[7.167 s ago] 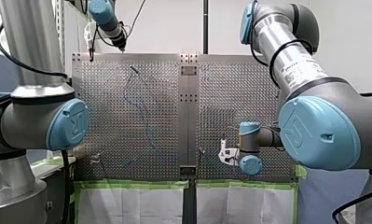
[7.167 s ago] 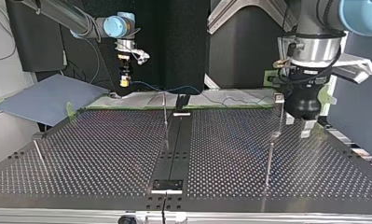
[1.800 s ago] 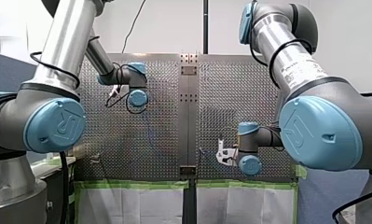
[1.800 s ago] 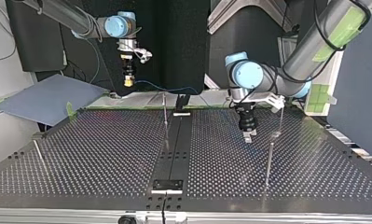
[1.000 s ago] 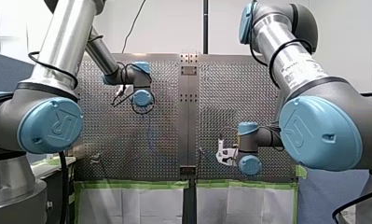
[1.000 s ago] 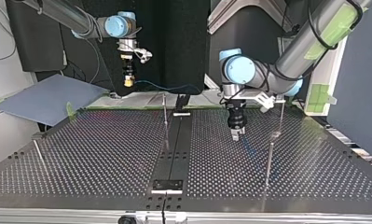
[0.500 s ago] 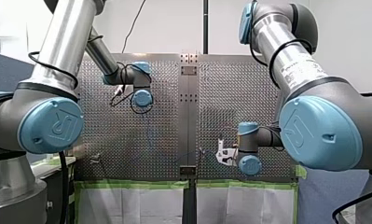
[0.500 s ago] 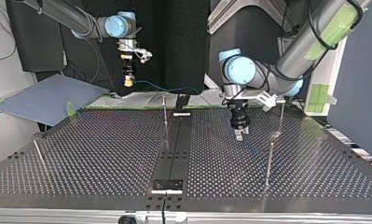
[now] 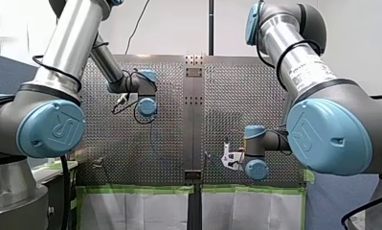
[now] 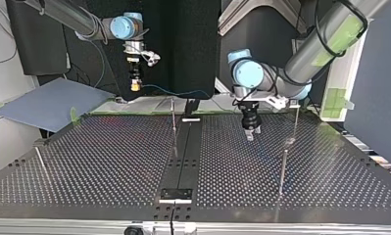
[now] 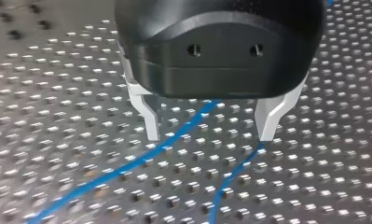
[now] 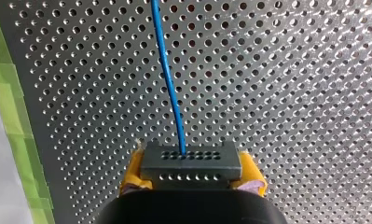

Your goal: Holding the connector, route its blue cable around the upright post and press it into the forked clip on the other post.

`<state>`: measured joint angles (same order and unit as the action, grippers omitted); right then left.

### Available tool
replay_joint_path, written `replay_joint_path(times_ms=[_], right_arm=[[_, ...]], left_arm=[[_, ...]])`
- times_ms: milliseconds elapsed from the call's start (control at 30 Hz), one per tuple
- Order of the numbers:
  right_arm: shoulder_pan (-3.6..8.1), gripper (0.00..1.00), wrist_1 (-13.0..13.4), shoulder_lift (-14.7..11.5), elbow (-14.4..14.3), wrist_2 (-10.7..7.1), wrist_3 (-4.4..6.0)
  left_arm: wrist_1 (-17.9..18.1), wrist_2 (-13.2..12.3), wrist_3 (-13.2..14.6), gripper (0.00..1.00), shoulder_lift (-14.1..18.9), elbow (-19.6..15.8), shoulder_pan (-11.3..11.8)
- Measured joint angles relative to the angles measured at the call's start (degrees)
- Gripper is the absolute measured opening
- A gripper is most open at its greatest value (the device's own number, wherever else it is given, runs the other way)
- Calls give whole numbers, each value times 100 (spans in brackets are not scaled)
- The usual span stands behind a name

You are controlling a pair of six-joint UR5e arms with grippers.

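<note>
My left gripper (image 11: 209, 135) has edged up the top view's middle, its jaws spread astride the blue cable (image 11: 174, 140) on the table (image 11: 58, 93), gripping nothing. My right gripper (image 12: 190, 175) stays clamped on the connector (image 12: 190, 161) at that view's upper left, so routing has barely begun.

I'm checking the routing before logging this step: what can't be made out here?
Forked clip: top view, the posts are too thin to show which carries it.
Cable beyond the left jaws: left wrist view, the housing hides it.
Left jaws: front view, hidden behind the wrist.
Cable's far run: right wrist view, cut off by the edge past the connector.
</note>
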<state>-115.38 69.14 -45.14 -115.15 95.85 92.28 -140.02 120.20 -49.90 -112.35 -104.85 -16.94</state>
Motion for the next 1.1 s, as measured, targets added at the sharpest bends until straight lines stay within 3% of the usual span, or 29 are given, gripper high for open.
replay_joint_path(times_ms=[167,367,767,1100], right_arm=[[0,0,-12,0,-1,-4,2],[0,0,-34,0,2,-16,4],[0,0,-59,0,37,-23,10],[1,0,-66,0,39,-29,11]], left_arm=[[14,257,234,100,-276,0,-27],[25,303,290,100,-522,1,-17],[21,134,289,100,-583,0,-152],[32,251,288,100,-597,-3,-247]])
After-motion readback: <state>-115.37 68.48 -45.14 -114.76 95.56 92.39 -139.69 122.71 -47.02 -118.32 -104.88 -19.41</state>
